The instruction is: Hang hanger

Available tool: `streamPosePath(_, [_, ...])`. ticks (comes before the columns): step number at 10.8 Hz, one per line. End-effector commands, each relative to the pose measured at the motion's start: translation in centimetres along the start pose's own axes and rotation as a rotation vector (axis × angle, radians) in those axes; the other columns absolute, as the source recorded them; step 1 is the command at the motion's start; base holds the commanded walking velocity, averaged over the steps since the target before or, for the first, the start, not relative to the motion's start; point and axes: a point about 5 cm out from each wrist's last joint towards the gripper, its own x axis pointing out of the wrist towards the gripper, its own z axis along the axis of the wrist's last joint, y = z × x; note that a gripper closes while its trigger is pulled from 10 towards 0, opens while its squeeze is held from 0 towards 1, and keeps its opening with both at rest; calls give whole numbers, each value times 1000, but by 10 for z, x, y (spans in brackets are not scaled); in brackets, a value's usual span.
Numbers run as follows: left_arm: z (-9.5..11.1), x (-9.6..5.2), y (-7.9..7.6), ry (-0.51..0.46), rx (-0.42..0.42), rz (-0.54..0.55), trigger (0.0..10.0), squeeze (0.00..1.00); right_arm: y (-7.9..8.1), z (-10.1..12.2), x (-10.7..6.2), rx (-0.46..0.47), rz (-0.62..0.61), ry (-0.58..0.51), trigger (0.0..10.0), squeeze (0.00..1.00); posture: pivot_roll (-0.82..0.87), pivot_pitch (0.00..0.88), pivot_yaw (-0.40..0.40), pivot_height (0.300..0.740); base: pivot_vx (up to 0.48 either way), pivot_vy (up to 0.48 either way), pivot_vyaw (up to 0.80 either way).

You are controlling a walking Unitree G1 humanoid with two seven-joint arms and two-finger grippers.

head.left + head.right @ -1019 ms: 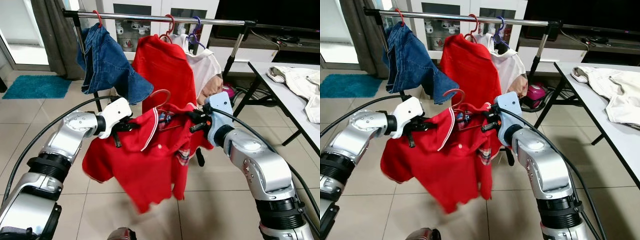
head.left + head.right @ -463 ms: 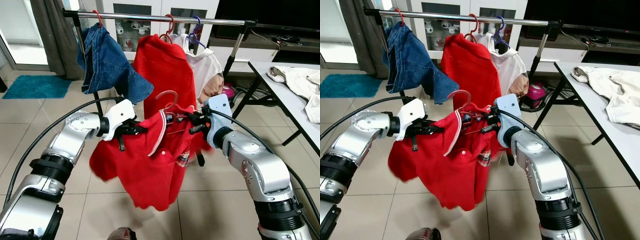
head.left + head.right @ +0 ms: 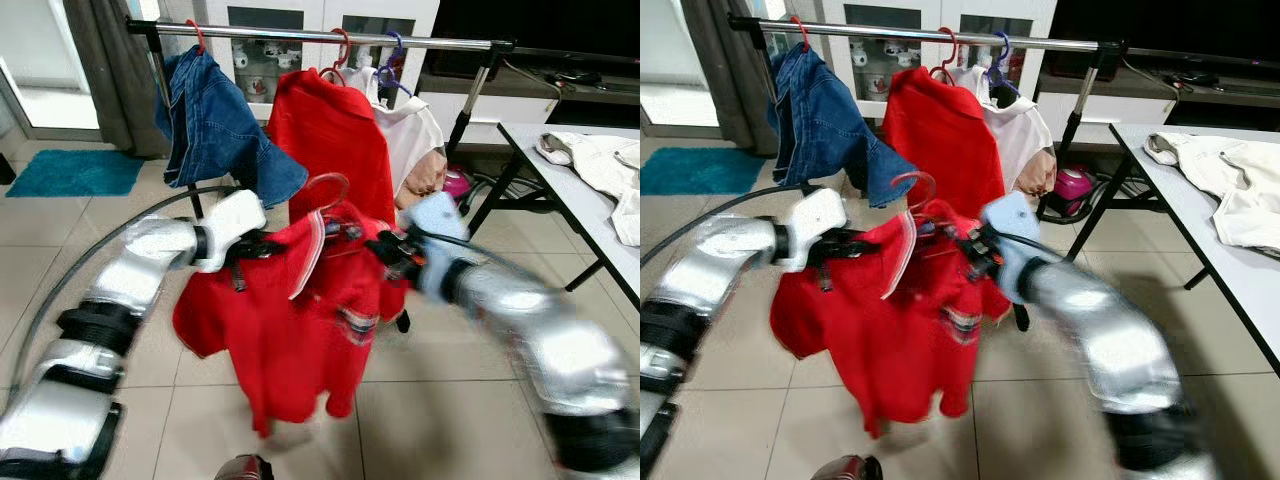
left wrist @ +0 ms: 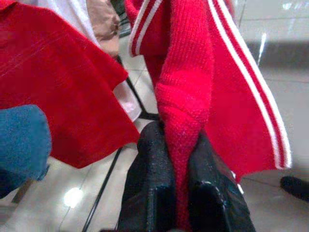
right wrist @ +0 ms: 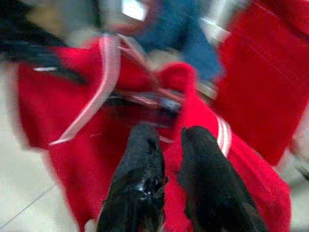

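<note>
A red polo shirt (image 3: 310,320) with white-striped collar hangs on a red hanger whose hook (image 3: 326,186) sticks up between my arms. My left gripper (image 3: 243,252) is shut on the shirt's left shoulder; in the left wrist view the fingers (image 4: 150,180) pinch red knit fabric (image 4: 186,96). At the right shoulder, my right gripper (image 3: 392,250) is open; its fingers (image 5: 140,169) show blurred in the right wrist view. The clothes rail (image 3: 300,35) runs across above and behind the shirt, apart from the hook.
On the rail hang a denim shirt (image 3: 215,125), a red shirt (image 3: 330,125) and a white garment (image 3: 412,135). A table (image 3: 580,195) with white clothes stands at the right. A teal mat (image 3: 75,172) lies far left. The rack's black legs (image 3: 480,200) stand behind.
The right arm is now blurred in motion and its forearm has swung to the right. The shirt has swung and hangs lower. Only the left gripper keeps its hold.
</note>
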Motion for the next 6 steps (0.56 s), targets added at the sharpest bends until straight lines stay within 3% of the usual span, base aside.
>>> streamPosePath(1, [13, -3, 7, -52, 45, 11, 0, 0, 7, 9, -5, -29, 96, -58, 10000, 1000, -91, 0, -24, 740, 0, 0, 0])
streamPosePath(3, [9, -13, -1, -98, 54, -126, 0, 0, -3, 29, -19, -191, 189, -143, 10000, 1000, -93, 0, -22, 740, 0, 0, 0])
streamPosePath(6, [12, -19, -13, -135, 111, -265, 0, 0, 0, 24, -14, -289, 289, -89, 10000, 1000, -83, 0, -31, 740, 0, 0, 0])
